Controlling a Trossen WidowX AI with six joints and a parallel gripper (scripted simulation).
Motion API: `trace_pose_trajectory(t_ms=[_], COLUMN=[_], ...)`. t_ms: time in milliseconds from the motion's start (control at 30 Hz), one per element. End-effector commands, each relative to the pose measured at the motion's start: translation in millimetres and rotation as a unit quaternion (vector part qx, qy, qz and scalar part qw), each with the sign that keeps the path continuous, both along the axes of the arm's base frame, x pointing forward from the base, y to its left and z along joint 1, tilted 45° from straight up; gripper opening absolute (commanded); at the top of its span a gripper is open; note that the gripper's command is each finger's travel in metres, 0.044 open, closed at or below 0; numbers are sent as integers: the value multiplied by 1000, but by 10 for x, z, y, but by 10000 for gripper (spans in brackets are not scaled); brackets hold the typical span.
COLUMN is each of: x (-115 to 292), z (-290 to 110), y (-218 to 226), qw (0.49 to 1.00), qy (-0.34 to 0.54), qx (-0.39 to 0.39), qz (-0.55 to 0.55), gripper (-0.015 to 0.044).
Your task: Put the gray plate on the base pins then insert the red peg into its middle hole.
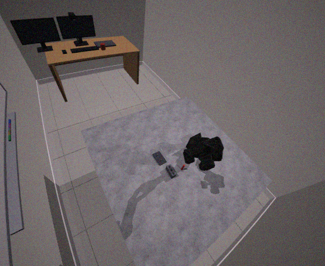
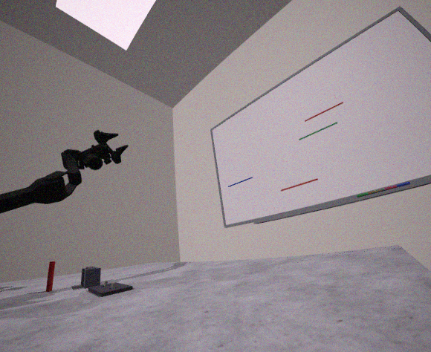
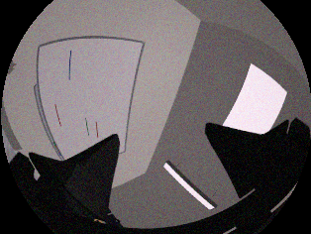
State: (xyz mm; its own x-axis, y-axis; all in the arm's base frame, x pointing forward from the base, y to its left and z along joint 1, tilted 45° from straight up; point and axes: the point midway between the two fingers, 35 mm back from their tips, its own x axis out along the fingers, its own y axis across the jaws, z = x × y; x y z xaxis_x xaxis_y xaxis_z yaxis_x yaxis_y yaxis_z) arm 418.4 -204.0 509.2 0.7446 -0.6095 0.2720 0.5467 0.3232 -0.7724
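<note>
The gray plate [image 1: 171, 171] [image 2: 91, 276] is a light gray block with small holes. It rests on the table between the base and the peg. The base [image 1: 159, 157] [image 2: 110, 288] is a flat dark slab with two small pins on top, and nothing lies on it. The red peg [image 1: 182, 166] [image 2: 50, 275] stands upright on the table beside the plate. My gripper [image 2: 121, 140] [image 3: 163, 133] is open and empty. It is high above the table and points up toward the whiteboard and ceiling. The wrist view shows none of the parts.
The black arm [image 1: 204, 151] [image 2: 26, 194] rises from the gray table top [image 1: 162, 217] [image 2: 284, 303] just beyond the peg. A whiteboard [image 2: 322, 143] hangs on the side wall. A wooden desk [image 1: 91, 53] with monitors stands far off on the floor.
</note>
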Motion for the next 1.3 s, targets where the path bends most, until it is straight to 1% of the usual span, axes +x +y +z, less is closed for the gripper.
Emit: trace_pose_trajectory(t_ms=[0, 33, 100, 367, 567, 667, 733, 967, 1067, 1267], x=[0, -14, -131, -950, -1843, -2295, -2515, -3504, -3797, -4384], z=[0, 18, 159, 804, 1317, 1536, 1686, 2065, 2150, 2263], y=[0, -1, -4, -300, -411, -366, -238, 236, 537, 1277], qw=[1000, 1000, 1000, 982, 934, 898, 877, 752, 694, 543], qy=[0, -1, -10, -48, -66, -70, -78, -77, -57, -45], qx=[0, -3, -25, -138, -238, -282, -323, -408, -442, -476], qz=[0, -1, -7, -122, -260, -330, -346, -512, -565, -690], gripper=[426, 440, 440, 440, 440, 440, 440, 440, 440, 440])
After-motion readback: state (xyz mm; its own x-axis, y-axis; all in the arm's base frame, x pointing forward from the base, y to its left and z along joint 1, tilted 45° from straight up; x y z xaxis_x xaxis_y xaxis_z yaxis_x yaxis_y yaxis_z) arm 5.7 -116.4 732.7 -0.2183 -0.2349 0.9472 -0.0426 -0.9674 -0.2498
